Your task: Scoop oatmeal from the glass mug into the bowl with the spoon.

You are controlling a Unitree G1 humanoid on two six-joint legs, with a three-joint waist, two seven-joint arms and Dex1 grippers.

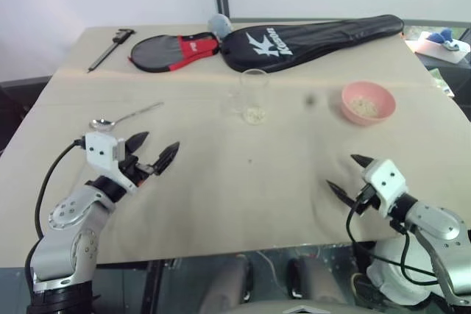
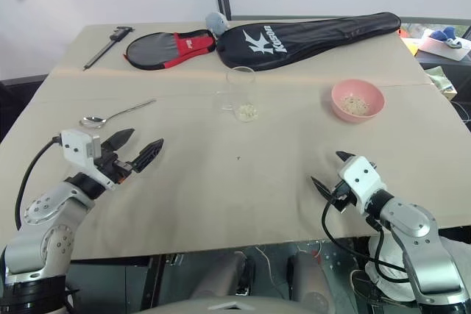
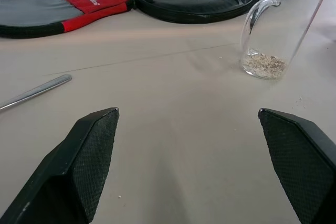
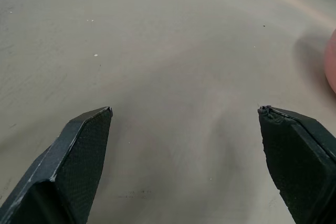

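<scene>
Left tool (image 1: 152, 149) and right tool (image 1: 344, 174) gape, empty.

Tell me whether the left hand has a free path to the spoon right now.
Probably yes. The left hand is open and holds nothing, and the spoon lies alone on the table just beyond it, with only bare tabletop between them. The glass mug stands well off to the side.

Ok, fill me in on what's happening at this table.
Nothing is being handled yet. The left gripper and the right gripper both hover open over the table, holding nothing. The spoon lies flat just ahead of the left gripper. The glass mug stands mid-table with a little oatmeal at its bottom, and the bowl to its right already holds some flakes.
</scene>
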